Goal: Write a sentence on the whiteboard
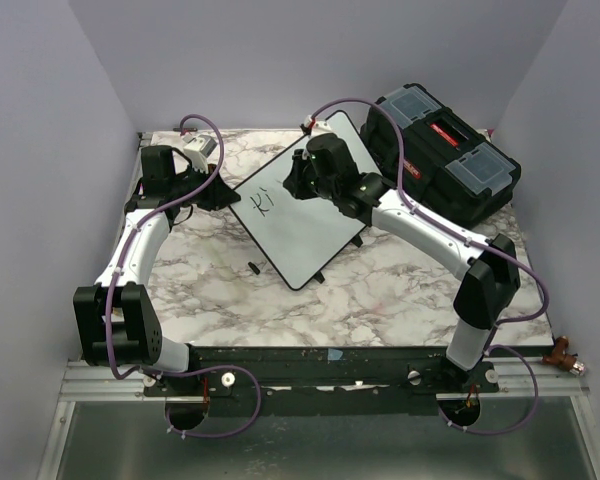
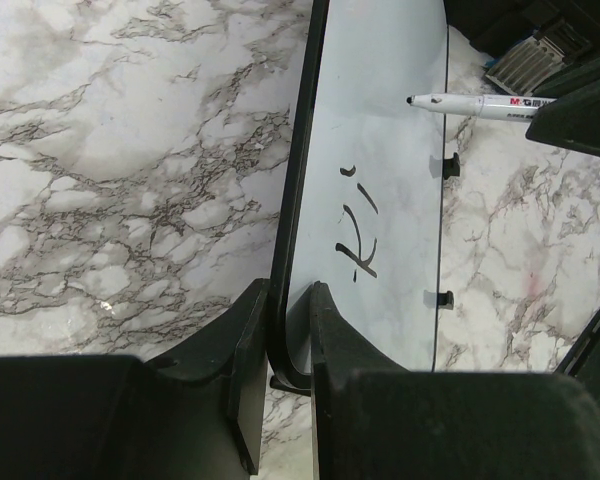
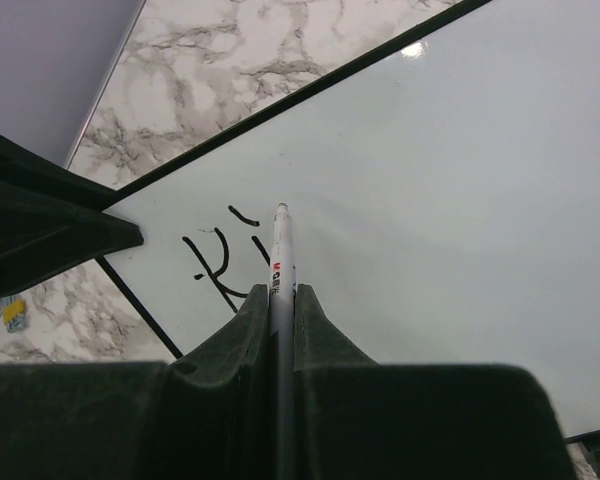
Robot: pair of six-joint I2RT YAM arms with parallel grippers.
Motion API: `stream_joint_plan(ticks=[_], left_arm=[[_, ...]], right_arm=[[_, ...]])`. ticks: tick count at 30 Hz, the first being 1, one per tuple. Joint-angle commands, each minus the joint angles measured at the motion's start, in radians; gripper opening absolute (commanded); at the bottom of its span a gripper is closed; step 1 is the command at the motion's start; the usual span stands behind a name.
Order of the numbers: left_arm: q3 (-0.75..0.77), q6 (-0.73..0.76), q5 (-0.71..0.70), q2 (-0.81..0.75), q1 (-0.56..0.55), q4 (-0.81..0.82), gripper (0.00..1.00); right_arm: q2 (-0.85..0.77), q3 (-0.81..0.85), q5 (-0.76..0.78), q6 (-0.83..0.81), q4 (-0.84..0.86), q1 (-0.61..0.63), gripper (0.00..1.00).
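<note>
The whiteboard [image 1: 305,225] lies slanted on the marble table, and it also shows in the left wrist view [image 2: 390,120] and the right wrist view [image 3: 450,180]. Of the sentence, only the black letters "ki" [image 1: 264,200] [image 2: 358,225] [image 3: 220,258] show, near the board's left corner. My left gripper [image 1: 223,195] [image 2: 290,300] is shut on the board's black-framed corner. My right gripper [image 1: 298,180] [image 3: 277,295] is shut on a white marker [image 3: 280,260] [image 2: 480,104]. Its tip is just right of the "i"; I cannot tell whether it touches the board.
A black plastic toolbox [image 1: 442,150] stands at the back right, close behind the board's far edge. A small black cap [image 1: 252,267] lies on the table by the board's near-left edge. Purple-grey walls enclose the table on three sides.
</note>
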Motion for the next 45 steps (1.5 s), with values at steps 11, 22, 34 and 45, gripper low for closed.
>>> stream_joint_plan(ticks=[11, 22, 34, 45], left_arm=[[0.025, 0.119, -0.047, -0.016, -0.003, 0.006, 0.00], [0.026, 0.120, -0.049, -0.017, -0.004, 0.003, 0.00], [0.032, 0.122, -0.048, -0.015, -0.003, 0.002, 0.00], [0.034, 0.122, -0.047, -0.016, -0.004, 0.003, 0.00]], right_arm=[[0.056, 0.007, -0.109, 0.005, 0.017, 0.006, 0.01], [0.071, -0.021, -0.115, 0.003, 0.018, 0.005, 0.01], [0.008, -0.144, -0.132, 0.021, 0.038, 0.005, 0.01], [-0.022, -0.163, -0.141, 0.034, 0.026, 0.007, 0.01]])
